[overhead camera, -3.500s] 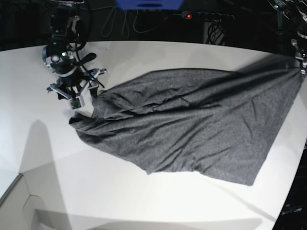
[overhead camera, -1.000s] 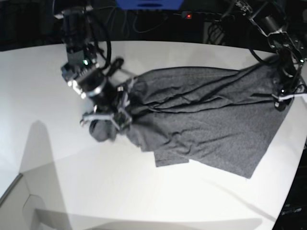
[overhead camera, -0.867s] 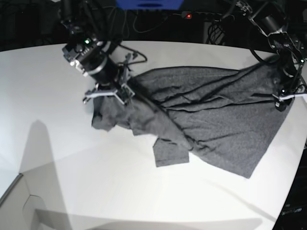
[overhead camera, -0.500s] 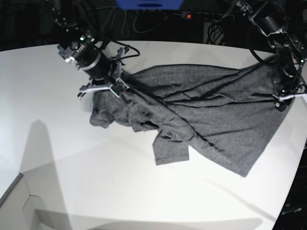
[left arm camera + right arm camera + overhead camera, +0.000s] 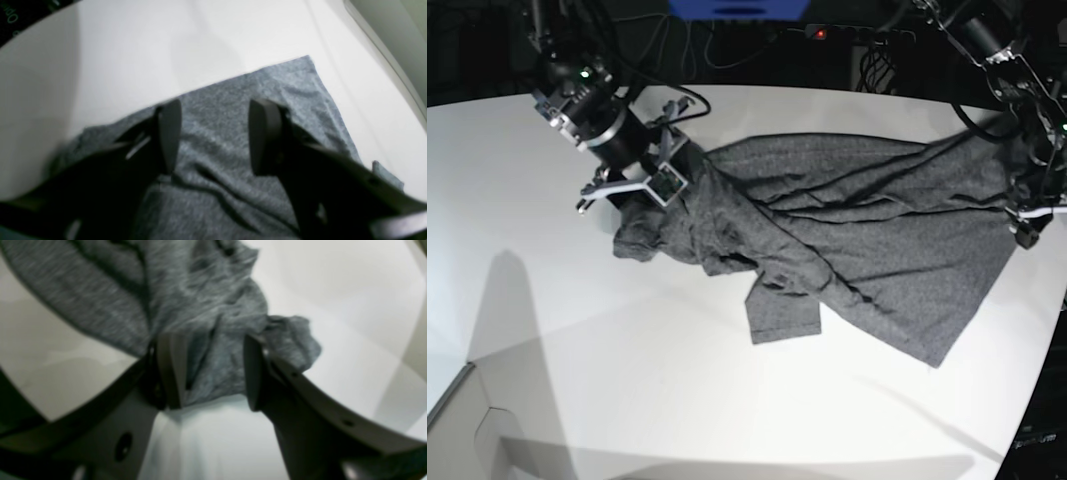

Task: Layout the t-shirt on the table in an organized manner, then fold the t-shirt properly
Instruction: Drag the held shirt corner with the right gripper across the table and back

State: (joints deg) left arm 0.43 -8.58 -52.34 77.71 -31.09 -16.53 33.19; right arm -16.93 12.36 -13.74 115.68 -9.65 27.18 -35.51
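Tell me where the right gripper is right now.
In the base view the right gripper is at upper left, jaws apart, at the bunched left end of the t-shirt on the table.

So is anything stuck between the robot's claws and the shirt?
No. Nothing visible is in the way: the shirt lies below the fingers of both the left gripper and the right gripper, whose jaws stand apart.

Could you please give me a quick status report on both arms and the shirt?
Left gripper jaws open over the t-shirt. Right gripper jaws open, cloth below them. Shirt rumpled on the table, not yet laid flat. Nothing in the way.
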